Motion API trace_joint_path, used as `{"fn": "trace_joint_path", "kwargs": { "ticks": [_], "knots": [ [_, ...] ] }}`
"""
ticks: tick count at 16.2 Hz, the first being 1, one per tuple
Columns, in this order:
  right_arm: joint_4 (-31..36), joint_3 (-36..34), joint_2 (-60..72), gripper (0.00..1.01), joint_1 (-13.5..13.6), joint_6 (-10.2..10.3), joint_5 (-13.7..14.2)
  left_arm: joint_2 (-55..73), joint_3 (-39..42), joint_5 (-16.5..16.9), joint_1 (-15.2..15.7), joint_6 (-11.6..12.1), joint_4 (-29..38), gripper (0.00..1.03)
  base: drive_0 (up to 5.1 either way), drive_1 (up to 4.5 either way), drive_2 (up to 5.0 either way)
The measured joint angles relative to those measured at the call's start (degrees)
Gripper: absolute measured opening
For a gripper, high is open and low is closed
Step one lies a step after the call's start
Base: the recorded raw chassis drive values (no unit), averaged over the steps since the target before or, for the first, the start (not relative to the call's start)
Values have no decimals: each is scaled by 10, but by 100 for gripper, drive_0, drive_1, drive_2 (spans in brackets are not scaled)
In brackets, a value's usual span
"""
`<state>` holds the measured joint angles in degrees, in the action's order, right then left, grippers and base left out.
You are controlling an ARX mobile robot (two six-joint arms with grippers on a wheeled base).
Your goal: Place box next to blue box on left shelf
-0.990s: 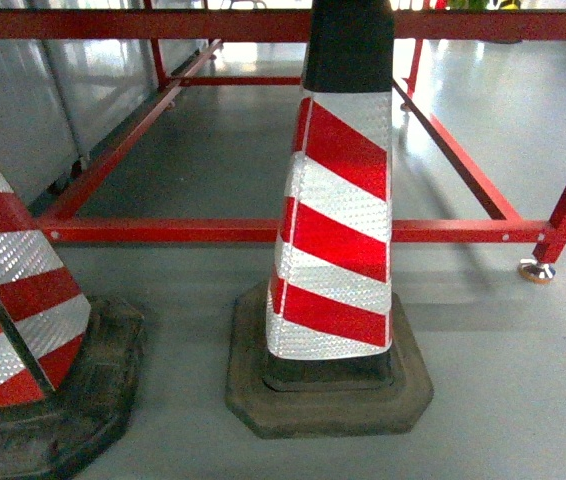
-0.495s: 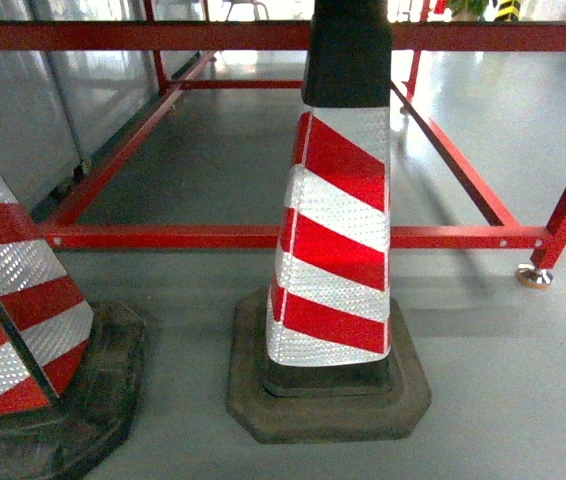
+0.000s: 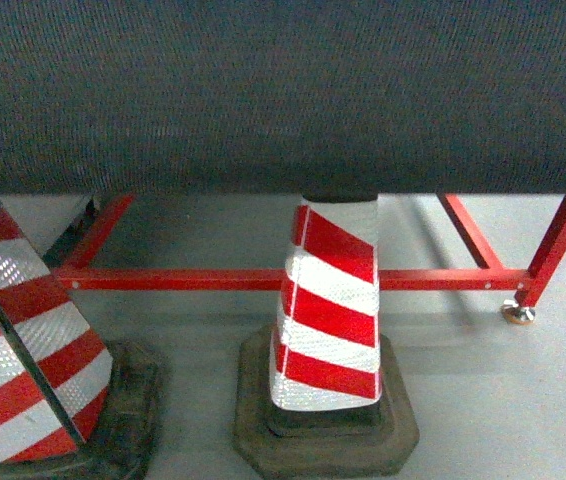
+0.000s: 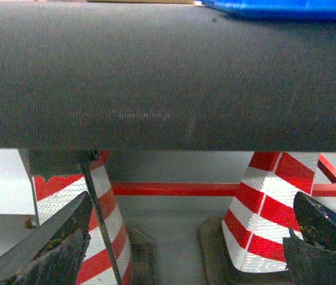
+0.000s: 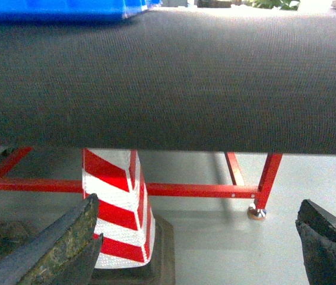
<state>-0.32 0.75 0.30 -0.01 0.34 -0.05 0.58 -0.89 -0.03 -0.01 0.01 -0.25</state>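
Grey floor, red steel frame (image 3: 293, 279) and striped traffic cones (image 3: 328, 310) fill the lower head view. New since half a second ago: a dark woven belt surface (image 3: 283, 95) now covers the upper half, so the view has likely risen toward table height. Left gripper (image 4: 186, 237) and right gripper (image 5: 203, 240) both hang below the belt edge, jaws spread, empty. The box (image 4: 281, 8), glossy blue plastic, sits on the belt beyond and right of the left gripper. No shelf visible.
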Motion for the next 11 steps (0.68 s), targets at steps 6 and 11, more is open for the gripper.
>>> {"fn": "trace_joint_path", "kwargs": {
  "ticks": [6,11],
  "knots": [
    [0,0,0,98,0,0,0,0,0,0,0,0,0,98,0,0,0],
    [0,0,0,98,0,0,0,0,0,0,0,0,0,98,0,0,0]
  ]
}}
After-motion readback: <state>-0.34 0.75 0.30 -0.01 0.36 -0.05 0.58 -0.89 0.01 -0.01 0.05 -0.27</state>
